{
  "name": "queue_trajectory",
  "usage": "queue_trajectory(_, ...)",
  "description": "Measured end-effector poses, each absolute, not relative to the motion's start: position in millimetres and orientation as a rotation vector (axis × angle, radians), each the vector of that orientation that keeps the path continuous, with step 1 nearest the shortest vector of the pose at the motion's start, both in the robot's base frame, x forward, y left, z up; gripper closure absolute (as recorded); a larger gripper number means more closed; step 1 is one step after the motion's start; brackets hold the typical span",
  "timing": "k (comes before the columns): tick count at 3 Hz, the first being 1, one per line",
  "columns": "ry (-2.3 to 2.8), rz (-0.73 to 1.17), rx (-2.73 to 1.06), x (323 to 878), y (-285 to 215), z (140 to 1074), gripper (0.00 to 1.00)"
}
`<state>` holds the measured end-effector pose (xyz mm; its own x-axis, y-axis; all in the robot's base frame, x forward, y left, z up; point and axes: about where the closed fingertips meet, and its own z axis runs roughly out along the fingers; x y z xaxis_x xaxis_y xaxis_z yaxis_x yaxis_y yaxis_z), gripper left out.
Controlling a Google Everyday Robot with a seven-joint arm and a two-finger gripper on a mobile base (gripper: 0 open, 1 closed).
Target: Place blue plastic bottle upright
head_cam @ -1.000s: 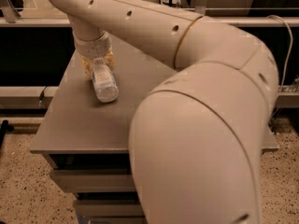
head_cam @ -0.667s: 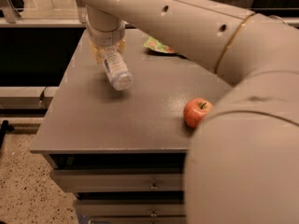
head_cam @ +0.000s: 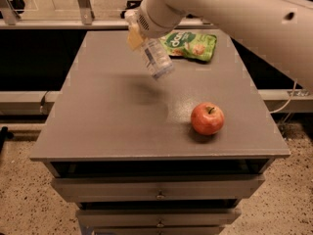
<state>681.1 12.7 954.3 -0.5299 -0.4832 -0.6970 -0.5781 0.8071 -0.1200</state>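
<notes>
Above counter (head_cam: 98,126) rear, end effector (head_cam: 138,37) clamped on bottle (head_cam: 157,58) at upper end; bottle tilted, base lower right, off surface. Front right: apple (head_cam: 207,118); behind: green pouch (head_cam: 191,44).

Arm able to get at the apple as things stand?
Probably not to grasp: the gripper is shut on the blue plastic bottle, held tilted above the table. Nothing stands between it and the apple.
</notes>
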Motion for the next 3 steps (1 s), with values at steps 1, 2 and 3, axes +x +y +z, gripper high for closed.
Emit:
queue_trajectory(1,2.071,0.285,-0.749,688,-14,971,1.0)
queue_trajectory(2,1.885,0.466,-0.667,698,-39,992,1.0)
queue_trajectory(3,1.757,0.451,-0.702,691,-93,997,1.0)
